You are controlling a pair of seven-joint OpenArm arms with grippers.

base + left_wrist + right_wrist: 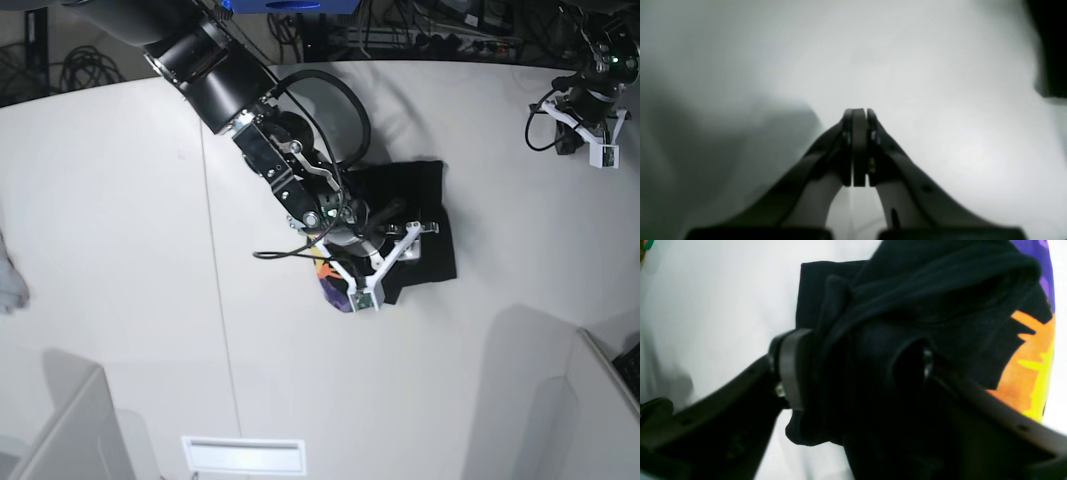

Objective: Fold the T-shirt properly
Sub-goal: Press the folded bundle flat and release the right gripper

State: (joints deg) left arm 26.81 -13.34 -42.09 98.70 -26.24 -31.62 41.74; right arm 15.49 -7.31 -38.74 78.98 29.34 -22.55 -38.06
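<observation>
The black T-shirt [415, 215] lies bunched and partly folded in the middle of the white table [120, 220]. A bit of its purple and orange print [328, 282] shows at its lower left edge. In the right wrist view the black cloth [907, 296] fills much of the frame, with the orange-yellow print [1030, 373] at the right. My right gripper [857, 370] is open over a thick fold of the T-shirt; in the base view the right gripper [392, 222] is over the shirt. My left gripper [858, 115] is shut and empty over bare table, far from the shirt, at the back right of the base view [592, 128].
A small light grey cloth [8, 280] lies at the table's left edge. White panels stand at the front left [60, 420] and front right [540, 400]. A slot [243, 455] sits at the front edge. Cables [440, 35] lie behind the table.
</observation>
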